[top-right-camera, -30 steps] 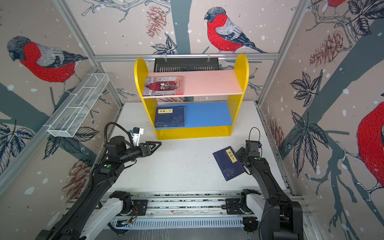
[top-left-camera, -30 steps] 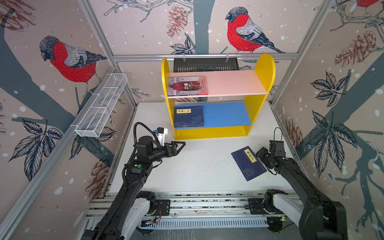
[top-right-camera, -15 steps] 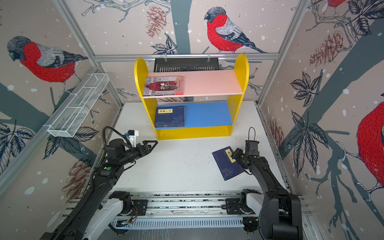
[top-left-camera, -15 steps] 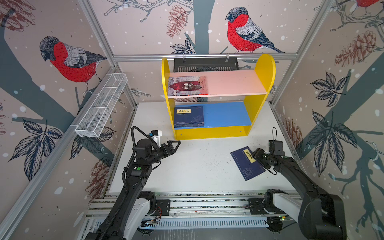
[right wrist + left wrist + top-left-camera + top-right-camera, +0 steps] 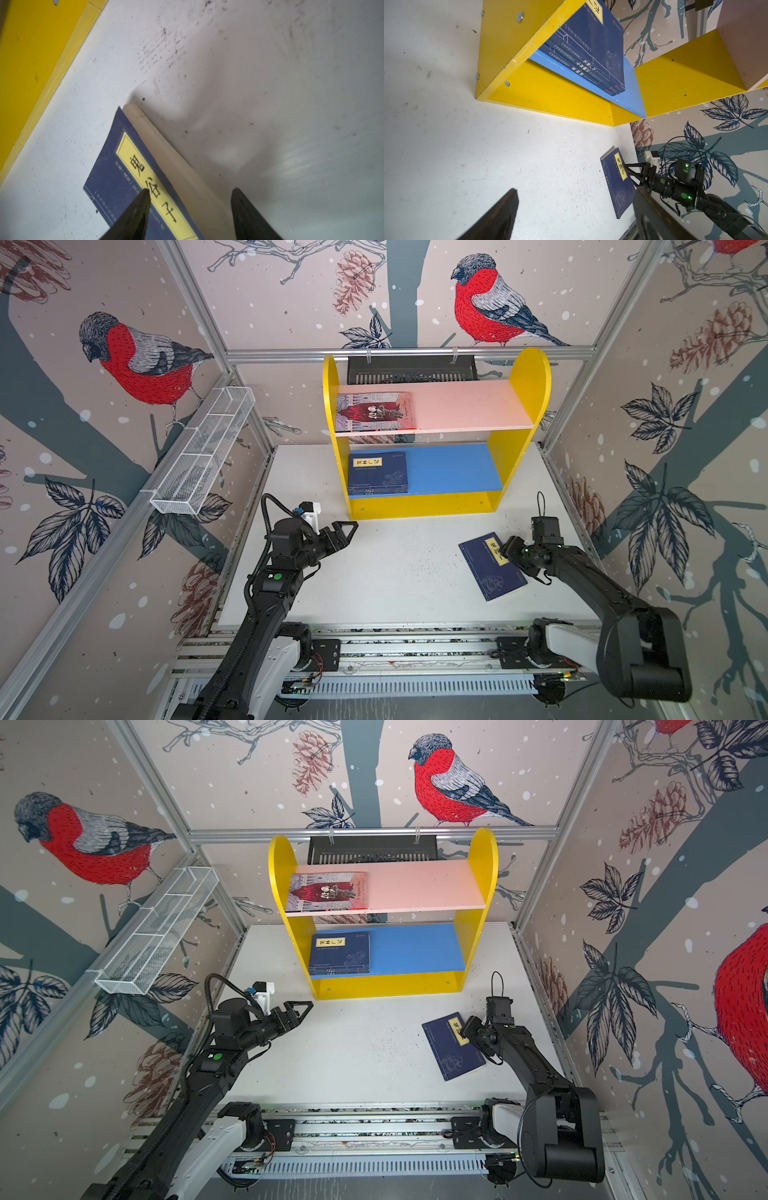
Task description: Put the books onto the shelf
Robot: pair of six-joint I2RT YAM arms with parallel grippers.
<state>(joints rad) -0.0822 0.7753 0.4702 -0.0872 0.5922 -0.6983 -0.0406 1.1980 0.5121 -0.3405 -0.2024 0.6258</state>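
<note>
Between right end effector's point(image 5: 190, 192) jaws, apparently: navy book's point(image 5: 108, 182) edge.

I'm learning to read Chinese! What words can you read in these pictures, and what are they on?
"鬼谷子": yellow label, navy book on the table.
"笑林广记": yellow label, top navy book on the blue board.
Too small to read: spines beneath it, fine print, illustrated book title.
</note>
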